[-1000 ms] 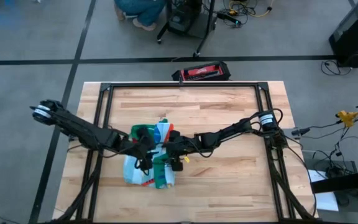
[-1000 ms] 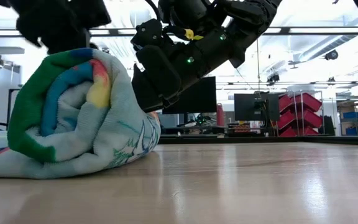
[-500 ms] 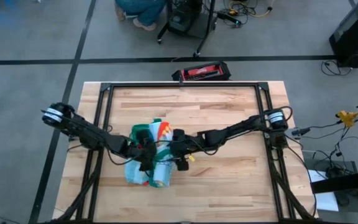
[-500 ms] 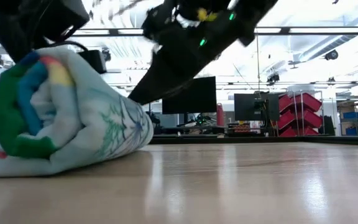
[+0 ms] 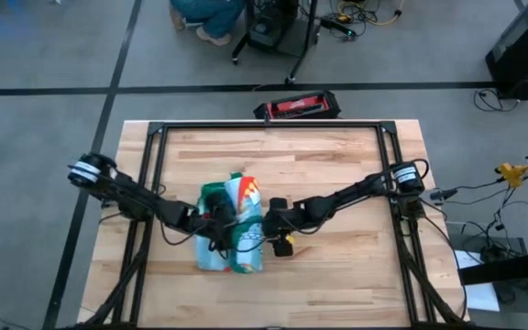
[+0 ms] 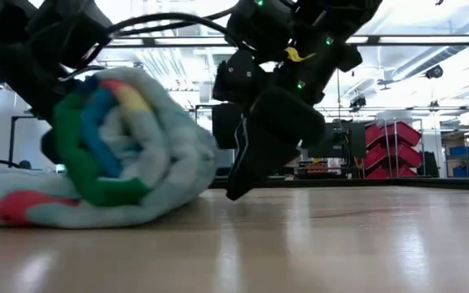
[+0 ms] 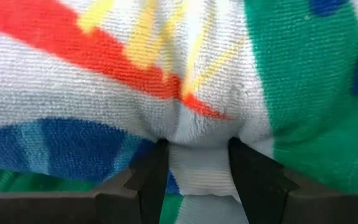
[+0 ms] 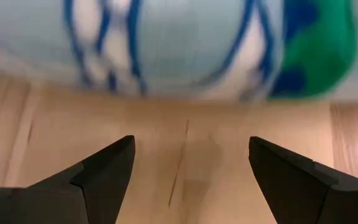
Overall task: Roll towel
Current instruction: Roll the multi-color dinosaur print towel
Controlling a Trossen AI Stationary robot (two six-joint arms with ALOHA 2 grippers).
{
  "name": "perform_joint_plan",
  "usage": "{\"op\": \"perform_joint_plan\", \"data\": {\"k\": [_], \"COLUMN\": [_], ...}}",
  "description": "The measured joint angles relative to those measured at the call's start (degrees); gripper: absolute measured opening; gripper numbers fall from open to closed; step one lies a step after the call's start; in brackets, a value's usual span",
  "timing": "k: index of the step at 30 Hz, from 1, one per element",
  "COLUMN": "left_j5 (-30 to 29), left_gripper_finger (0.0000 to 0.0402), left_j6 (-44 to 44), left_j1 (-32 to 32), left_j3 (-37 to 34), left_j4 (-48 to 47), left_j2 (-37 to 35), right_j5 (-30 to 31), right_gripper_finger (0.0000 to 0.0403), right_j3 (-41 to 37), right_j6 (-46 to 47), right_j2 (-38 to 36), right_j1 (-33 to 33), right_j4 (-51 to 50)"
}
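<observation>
Bright overhead room light, glare on tabletop (image 6: 365, 244), wrist views blurred

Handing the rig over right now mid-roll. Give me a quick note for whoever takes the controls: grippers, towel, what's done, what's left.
Left gripper: shut on a fold of the towel, at the roll's left side.
Right gripper: open, empty, low over bare table just right of the roll, not touching it.
Towel: mostly rolled into a thick bundle at table centre-left; a flat tail lies unrolled.
Left: roll up the tail, then release.
</observation>
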Motion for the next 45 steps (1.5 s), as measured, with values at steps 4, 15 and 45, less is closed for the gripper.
{"op": "perform_joint_plan", "data": {"k": [4,15,45], "left_j5": [-0.1,-2.3,0.0], "left_gripper_finger": [0.0158,0.0158,0.0158], "left_j6": [1.2,7.8,21.0], "left_j1": [0.3,0.5,4.9], "left_j3": [0.0,5.1,22.0], "left_j4": [7.8,13.6,16.1], "left_j2": [4.2,8.5,20.9], "right_j5": [0.0,-0.5,-1.1], "right_gripper_finger": [0.0292,0.0284,0.0296], "right_j3": [-0.5,-1.7,-27.3], "right_j6": [-1.4,-3.0,3.1], "right_j2": [-0.2,-2.7,-17.7], "right_j1": [-0.2,-1.6,-1.3], "right_j4": [-0.5,-4.0,7.2]}}
